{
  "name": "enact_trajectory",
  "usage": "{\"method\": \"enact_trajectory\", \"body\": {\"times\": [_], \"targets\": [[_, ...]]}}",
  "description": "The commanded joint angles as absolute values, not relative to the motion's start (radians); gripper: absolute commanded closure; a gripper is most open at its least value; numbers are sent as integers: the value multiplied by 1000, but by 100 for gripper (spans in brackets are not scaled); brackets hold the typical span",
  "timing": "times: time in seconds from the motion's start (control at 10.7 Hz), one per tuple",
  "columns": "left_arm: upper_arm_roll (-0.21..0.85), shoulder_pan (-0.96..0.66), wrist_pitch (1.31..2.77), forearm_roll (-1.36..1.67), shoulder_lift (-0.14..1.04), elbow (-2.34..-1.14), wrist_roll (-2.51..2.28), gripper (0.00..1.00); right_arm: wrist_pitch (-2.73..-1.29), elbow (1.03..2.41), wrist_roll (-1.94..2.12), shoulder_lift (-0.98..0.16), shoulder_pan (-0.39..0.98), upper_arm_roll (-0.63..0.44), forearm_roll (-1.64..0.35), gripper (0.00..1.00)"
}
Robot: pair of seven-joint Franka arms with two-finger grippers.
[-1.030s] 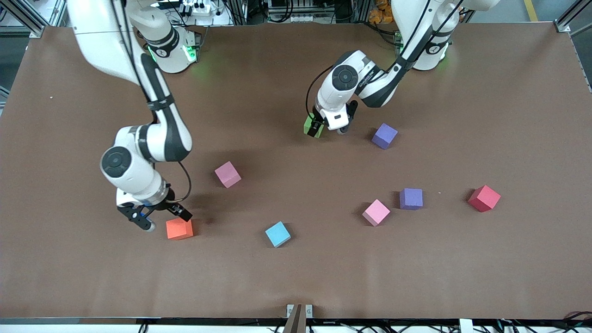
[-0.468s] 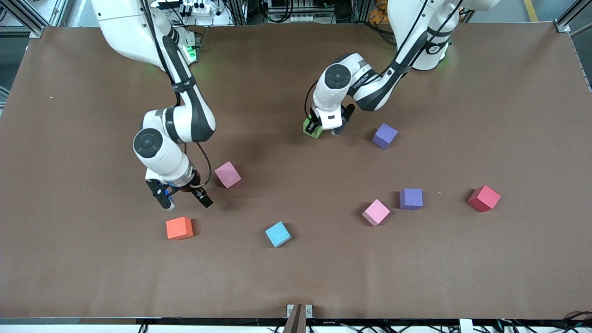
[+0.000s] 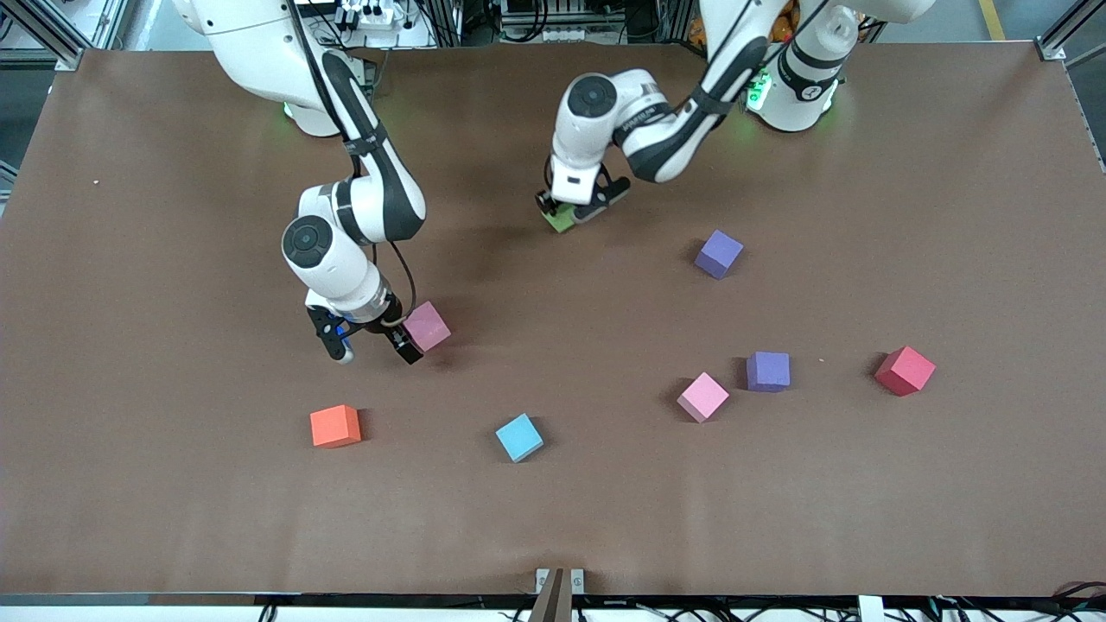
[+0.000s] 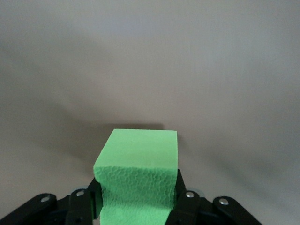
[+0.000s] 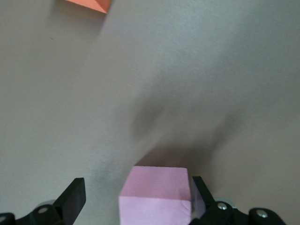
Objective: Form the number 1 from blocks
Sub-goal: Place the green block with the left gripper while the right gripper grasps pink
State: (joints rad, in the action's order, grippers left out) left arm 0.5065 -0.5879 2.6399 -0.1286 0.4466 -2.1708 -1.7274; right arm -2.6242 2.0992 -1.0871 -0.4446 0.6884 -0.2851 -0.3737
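My left gripper [image 3: 572,207] is shut on a green block [image 3: 560,219], low over the table near the arms' bases. The left wrist view shows that green block [image 4: 138,173] squeezed between both fingers of the left gripper [image 4: 138,199]. Open, my right gripper [image 3: 371,344] is down at a pink block [image 3: 427,326]. In the right wrist view this pink block [image 5: 157,194] sits inside the right gripper [image 5: 137,193], close against one finger. An orange block [image 3: 335,426] and a light blue block [image 3: 519,437] lie nearer the front camera.
Toward the left arm's end of the brown table [image 3: 173,518] lie a purple block [image 3: 719,253], a second purple block [image 3: 768,371], another pink block [image 3: 702,396] and a red block [image 3: 905,370]. A corner of the orange block [image 5: 89,4] shows in the right wrist view.
The left gripper closed on the green block and carried it toward the bases. The right gripper, still open, left the orange block and moved over to the pink block.
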Motion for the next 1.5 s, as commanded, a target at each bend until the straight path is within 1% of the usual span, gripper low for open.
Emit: {"method": "enact_trajectory", "body": {"times": [0.0,0.28,0.47,0.66,0.84,1.03,1.4], "targets": [[509,-665,2614,-146,433,-2177,-1633,100,-2634,2196,-1020,-359,672,-273,-396,0],[518,-704,2554,-140,437,-2180,-1351,100,-2643,2204,-1012,-382,690,-259,-396,0],[531,-719,2531,-132,437,-2180,-1251,100,-2648,2197,-1011,-387,690,-258,-396,0],[560,-718,2520,-109,436,-2178,-1250,100,-2648,2189,-1002,-384,681,-259,-396,0],[561,-719,2520,-10,436,-2174,-1249,100,-2649,2186,-988,-379,673,-259,-396,0],[561,-727,2519,-3,437,-2171,-1250,100,-2654,2171,-989,-388,673,-259,-396,0],[560,-727,2517,-12,448,-2171,-1243,100,-2668,2132,-999,-440,683,-258,-397,0]]}}
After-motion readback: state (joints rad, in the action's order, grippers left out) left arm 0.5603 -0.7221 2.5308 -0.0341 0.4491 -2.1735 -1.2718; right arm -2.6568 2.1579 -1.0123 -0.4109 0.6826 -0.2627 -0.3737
